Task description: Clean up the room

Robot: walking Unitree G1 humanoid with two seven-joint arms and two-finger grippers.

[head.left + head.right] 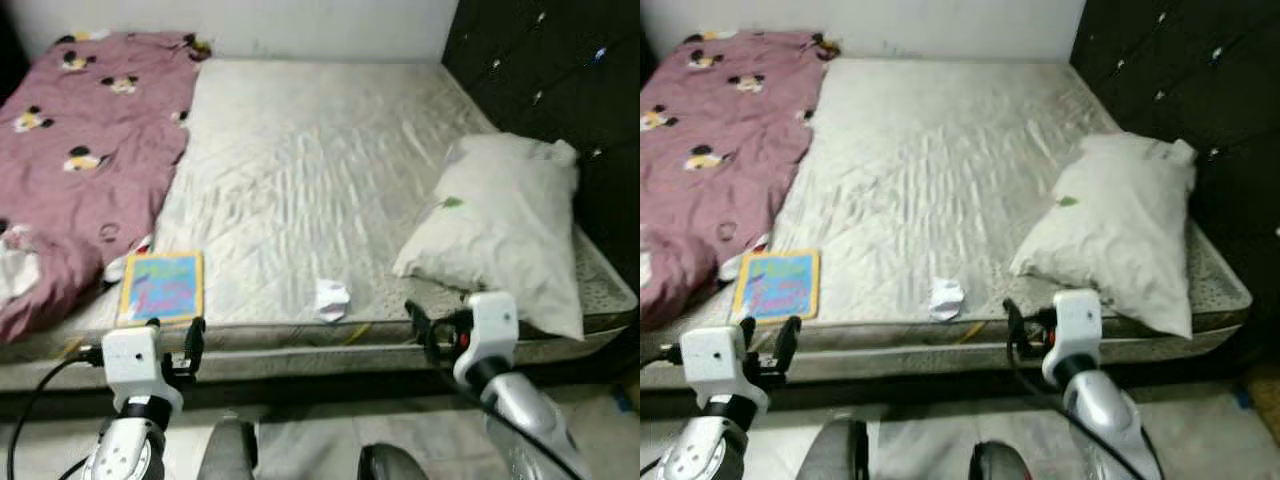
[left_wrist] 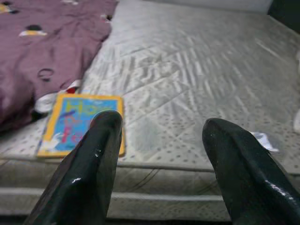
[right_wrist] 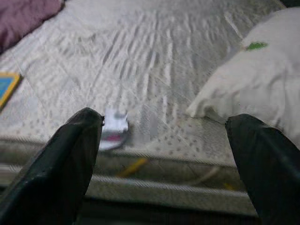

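A blue and yellow picture book (image 1: 162,287) lies flat near the front edge of the bare grey mattress (image 1: 310,170), beside a pink cartoon-print blanket (image 1: 80,140). A small crumpled white wrapper (image 1: 332,298) sits at the front edge, near the middle. A white pillow (image 1: 505,225) rests at the right. My left gripper (image 2: 164,122) is open and held low in front of the bed edge, just below the book (image 2: 65,122). My right gripper (image 3: 166,117) is open too, in front of the edge between the wrapper (image 3: 114,131) and the pillow (image 3: 253,89). Neither holds anything.
A dark tufted headboard (image 1: 560,70) runs along the bed's right side, and a white wall stands behind. The blanket is bunched over the bed's left part. Grey floor (image 1: 320,430) lies between me and the bed frame.
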